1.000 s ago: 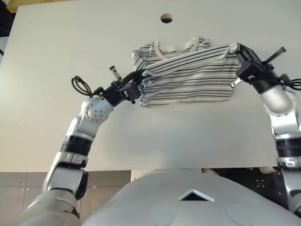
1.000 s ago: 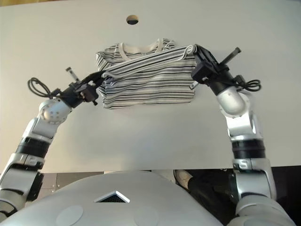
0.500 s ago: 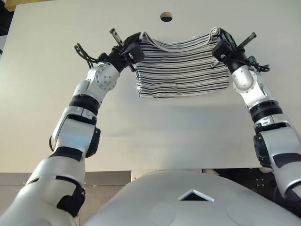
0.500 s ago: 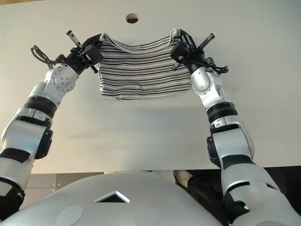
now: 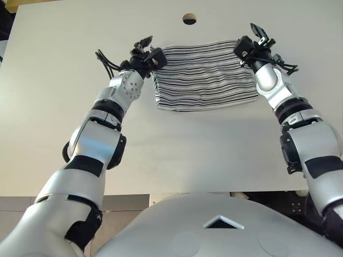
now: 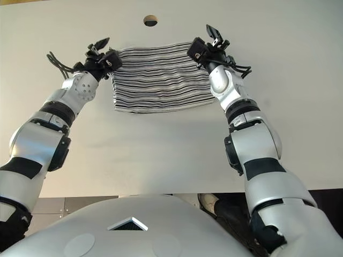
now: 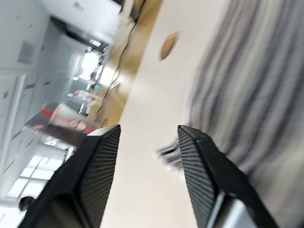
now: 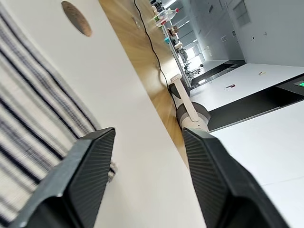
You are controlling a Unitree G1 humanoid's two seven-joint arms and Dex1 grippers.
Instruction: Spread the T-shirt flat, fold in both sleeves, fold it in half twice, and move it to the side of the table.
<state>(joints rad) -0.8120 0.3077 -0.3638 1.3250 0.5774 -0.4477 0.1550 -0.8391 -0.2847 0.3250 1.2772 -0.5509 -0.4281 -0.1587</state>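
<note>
Both with jaws apart and empty, the left pincer (image 5: 145,44) and right pincer (image 5: 260,33) sit beside the 10 and 2 o'clock corners of the folded black-and-white striped T-shirt (image 5: 203,75), which lies toward 12 o'clock on the white tabletop (image 5: 59,112). It looks soft, light and limp, so pinch all layers at the corners.

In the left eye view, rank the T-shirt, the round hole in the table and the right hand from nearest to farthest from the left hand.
1. T-shirt, directly beside the left hand.
2. Round hole, farther back, past the T-shirt's far edge.
3. Right hand, at the T-shirt's opposite side.
</note>
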